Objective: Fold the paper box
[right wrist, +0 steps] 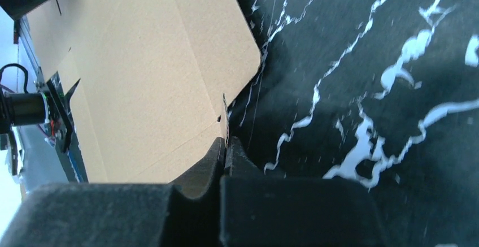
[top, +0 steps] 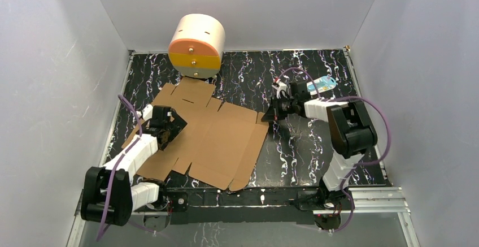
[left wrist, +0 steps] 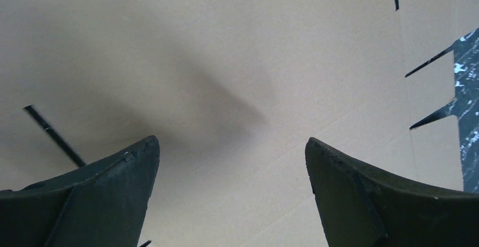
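The left gripper point(left wrist: 231, 145) is spread wide above the paper box point(top: 217, 139), toward its 9 o'clock side. Box lies unfolded on the counter point(top: 305, 145). The right gripper point(right wrist: 226, 145), pressed together, pinches the box's 2 o'clock edge.

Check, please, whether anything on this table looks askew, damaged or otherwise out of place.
Mildly: the paper box lies unfolded and skewed to the edges of the table, its near corner reaching the arms' mounting rail. The right claw pinches its right edge. No tears or spills show.
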Motion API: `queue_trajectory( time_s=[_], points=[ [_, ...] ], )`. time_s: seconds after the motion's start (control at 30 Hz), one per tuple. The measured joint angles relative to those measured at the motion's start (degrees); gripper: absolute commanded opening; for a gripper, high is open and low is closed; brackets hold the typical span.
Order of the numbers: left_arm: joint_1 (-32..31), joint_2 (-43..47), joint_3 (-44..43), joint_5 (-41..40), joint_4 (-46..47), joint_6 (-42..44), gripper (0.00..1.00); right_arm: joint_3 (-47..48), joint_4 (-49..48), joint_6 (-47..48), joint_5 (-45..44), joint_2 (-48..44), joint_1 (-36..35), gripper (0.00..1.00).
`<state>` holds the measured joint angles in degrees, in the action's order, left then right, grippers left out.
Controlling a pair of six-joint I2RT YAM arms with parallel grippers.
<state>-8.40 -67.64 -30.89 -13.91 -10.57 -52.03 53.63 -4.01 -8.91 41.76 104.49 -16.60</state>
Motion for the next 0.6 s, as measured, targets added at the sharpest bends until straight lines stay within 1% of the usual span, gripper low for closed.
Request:
queue_trajectory(
  time_s=[0.17,0.33,0.47,0.6],
  points=[
    [0.0,6.3,0.0,-0.2,-3.3,0.4,0.98,-5.1,3.7,-1.3,-3.8,-9.8,0.1,0.0],
    [0.0,12.3,-0.7,-0.5,-6.4,1.0,0.98,-11.7,7.8,-5.0,-9.0,-22.8,0.1,0.0],
    [0.0,15.8,-0.8,-0.7,-7.9,1.2,0.98,-17.1,13.0,-10.0,-17.0,-35.1,0.0,0.0],
    [0.0,16.9,-0.8,-0.6,-7.9,1.3,0.98,-21.6,17.4,-15.6,-25.0,-47.7,-0.1,0.0]
  ],
)
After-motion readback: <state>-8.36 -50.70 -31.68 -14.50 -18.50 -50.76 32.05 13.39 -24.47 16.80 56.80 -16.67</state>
